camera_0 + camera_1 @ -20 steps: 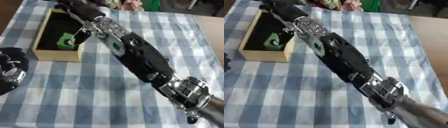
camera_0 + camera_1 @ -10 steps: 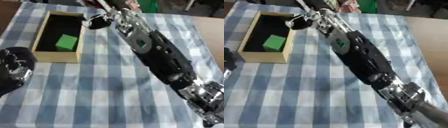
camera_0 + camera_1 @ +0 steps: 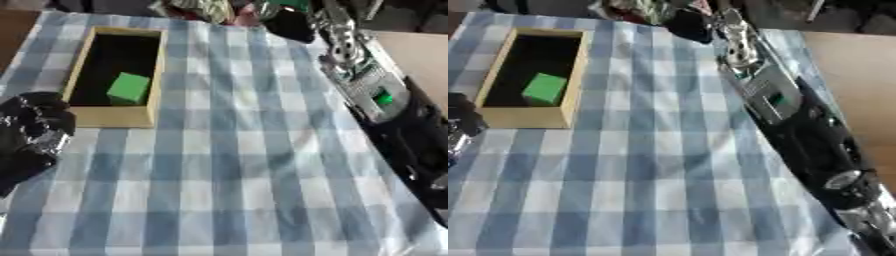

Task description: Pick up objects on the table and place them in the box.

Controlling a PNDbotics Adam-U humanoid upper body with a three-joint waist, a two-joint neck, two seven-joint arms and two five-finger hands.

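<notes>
Your wooden box (image 3: 156,85) holds a green cube (image 3: 129,88), left hand (image 3: 35,131) clenched near its corner, right hand (image 3: 289,22) beyond it, grip unclear.

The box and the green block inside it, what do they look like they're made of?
The box looks like pale, matte wood: thick, flat tan walls with square corners and a dark inside. The green block is a plain cube with flat faces, evenly coloured and dull; it could be foam, painted wood or plastic, and the look does not settle which.
</notes>
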